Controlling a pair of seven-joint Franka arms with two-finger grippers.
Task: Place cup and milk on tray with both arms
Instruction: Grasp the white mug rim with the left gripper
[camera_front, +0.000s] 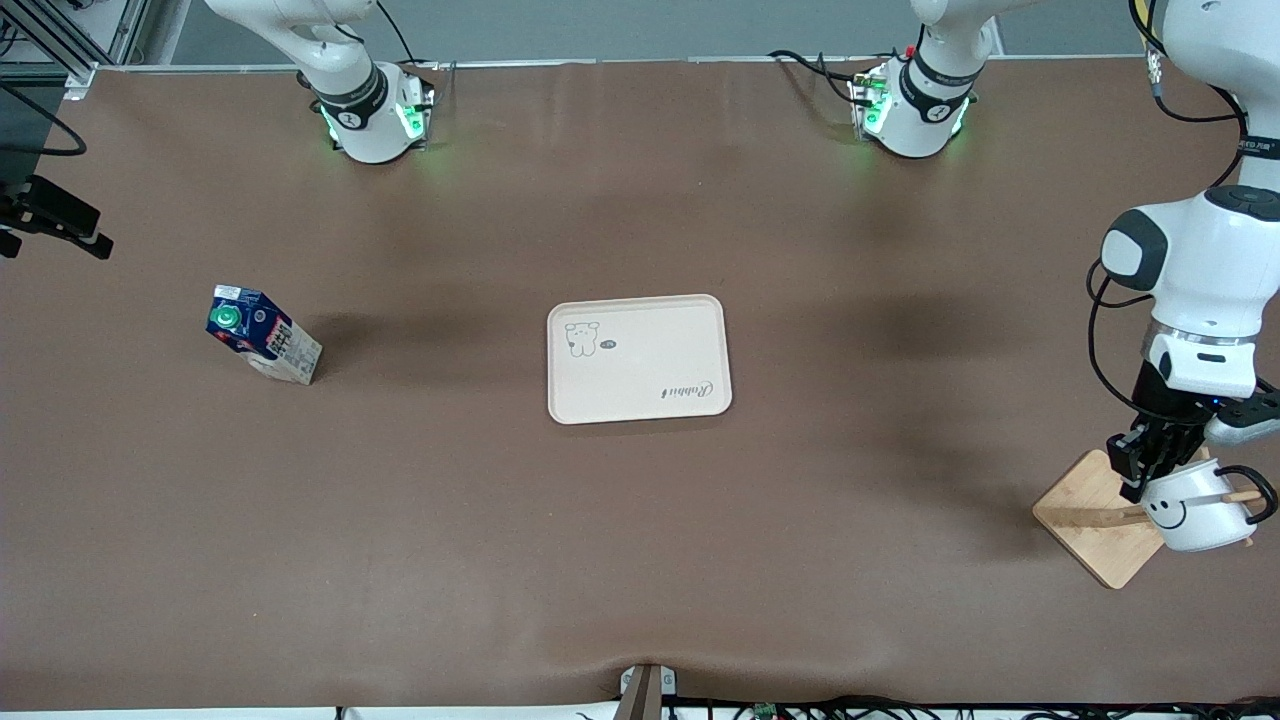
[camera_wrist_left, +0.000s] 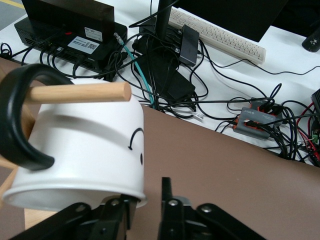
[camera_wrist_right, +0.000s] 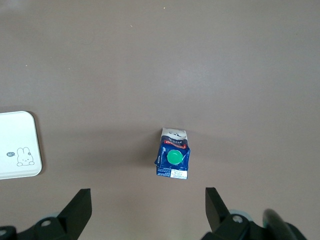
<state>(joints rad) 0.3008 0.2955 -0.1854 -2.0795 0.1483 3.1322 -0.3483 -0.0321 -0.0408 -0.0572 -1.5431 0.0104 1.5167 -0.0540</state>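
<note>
The white cup (camera_front: 1195, 515) with its smiley face hangs by its black handle (camera_wrist_left: 20, 125) on a wooden peg (camera_wrist_left: 80, 92), at the left arm's end of the table. My left gripper (camera_front: 1150, 470) is at the cup's (camera_wrist_left: 85, 145) rim. Its jaws straddle the wall, one inside and one just outside, with a small gap still showing. The blue milk (camera_front: 262, 345) carton stands toward the right arm's end. My right gripper (camera_wrist_right: 147, 195) hangs wide open high over the milk (camera_wrist_right: 172, 160). The beige tray (camera_front: 638, 358) lies bare mid-table.
The peg belongs to a stand with a square wooden base (camera_front: 1095, 520) under the cup, near the table's edge. Off the table beside it lie cables and electronics (camera_wrist_left: 165, 75). A corner of the tray (camera_wrist_right: 17, 145) shows in the right wrist view.
</note>
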